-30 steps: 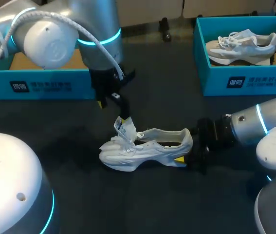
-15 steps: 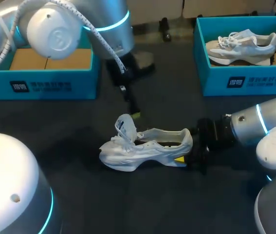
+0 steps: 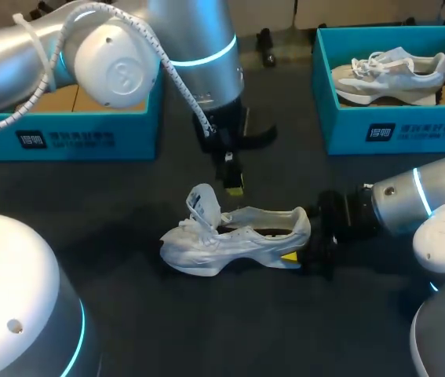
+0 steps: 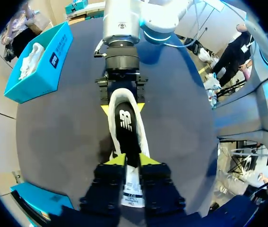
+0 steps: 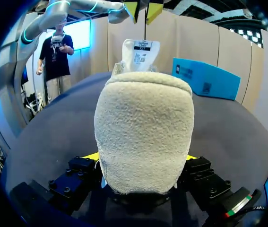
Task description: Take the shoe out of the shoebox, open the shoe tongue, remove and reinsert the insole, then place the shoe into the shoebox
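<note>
- The left pincer (image 3: pixel 235 187) has let go of the raised tongue (image 3: pixel 202 203), lifted off and swung over the mouth of the white lace-up sneaker (image 3: pixel 234 236). Its fingers are narrowly parted and hold nothing.
- The tongue has stayed up, so that step looks done. The black insole (image 4: pixel 125 125) lies exposed and is probably next.
- The sneaker has not moved. It rests on the dark tabletop (image 3: pixel 206 330), with its heel clamped in the right pincer (image 4: pixel 123 107).
- From above, that pincer's far finger is hidden behind the heel.
- I cannot tell whether the insole is loose.
</note>
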You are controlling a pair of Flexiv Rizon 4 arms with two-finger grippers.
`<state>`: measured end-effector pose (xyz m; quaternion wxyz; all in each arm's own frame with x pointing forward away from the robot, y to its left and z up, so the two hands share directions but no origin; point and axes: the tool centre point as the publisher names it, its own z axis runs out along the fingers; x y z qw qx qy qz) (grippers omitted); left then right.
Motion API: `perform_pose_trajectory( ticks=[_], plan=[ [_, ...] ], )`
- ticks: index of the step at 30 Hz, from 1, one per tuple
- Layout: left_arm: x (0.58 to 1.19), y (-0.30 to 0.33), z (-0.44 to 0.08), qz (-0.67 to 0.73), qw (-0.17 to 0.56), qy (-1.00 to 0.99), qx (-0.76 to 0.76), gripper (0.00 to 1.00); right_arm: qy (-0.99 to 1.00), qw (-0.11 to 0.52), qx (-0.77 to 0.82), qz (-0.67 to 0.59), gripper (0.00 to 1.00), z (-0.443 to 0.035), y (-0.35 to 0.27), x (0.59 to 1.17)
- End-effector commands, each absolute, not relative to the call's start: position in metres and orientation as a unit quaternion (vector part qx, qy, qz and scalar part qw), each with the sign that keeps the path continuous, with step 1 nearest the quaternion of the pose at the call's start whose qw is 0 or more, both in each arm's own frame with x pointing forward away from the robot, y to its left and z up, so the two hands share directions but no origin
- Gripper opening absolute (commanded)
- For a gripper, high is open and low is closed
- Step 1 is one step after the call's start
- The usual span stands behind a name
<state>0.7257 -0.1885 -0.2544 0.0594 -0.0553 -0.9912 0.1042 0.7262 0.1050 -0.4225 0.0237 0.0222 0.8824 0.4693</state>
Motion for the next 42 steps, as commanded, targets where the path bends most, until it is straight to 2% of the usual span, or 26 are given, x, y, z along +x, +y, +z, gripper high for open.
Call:
perform_pose_trajectory(
  ticks=[1,12,14,19,32,33,42],
  plan=[
    [0.727,-0.189,-0.254,0.103,0.06,-0.991,-0.056,0.0,0.884,0.024,0.022,0.467,0.0,-0.428,0.104,0.73],
    [0.727,-0.189,-0.256,0.11,0.065,-0.99,-0.058,0.0,0.884,0.024,0.022,0.467,0.0,-0.428,0.104,0.73],
    [0.729,-0.193,-0.264,0.11,0.082,-0.989,-0.057,0.0,0.884,0.024,0.022,0.467,0.0,-0.428,0.104,0.73],
    [0.727,-0.198,-0.277,0.103,0.052,-0.991,-0.072,0.0,0.884,0.024,0.022,0.467,0.0,-0.428,0.104,0.73],
    [0.715,-0.225,-0.311,0.105,0.084,-0.986,-0.096,0.0,0.884,0.024,0.022,0.467,0.0,-0.428,0.104,0.73],
    [0.715,-0.227,-0.315,0.1,0.066,-0.988,-0.095,0.0,0.884,0.024,0.022,0.467,0.0,-0.428,0.104,0.73],
    [0.714,-0.239,-0.341,0.091,0.069,-0.989,-0.097,0.0,0.884,0.024,0.022,0.467,0.0,-0.428,0.104,0.73]
  ],
)
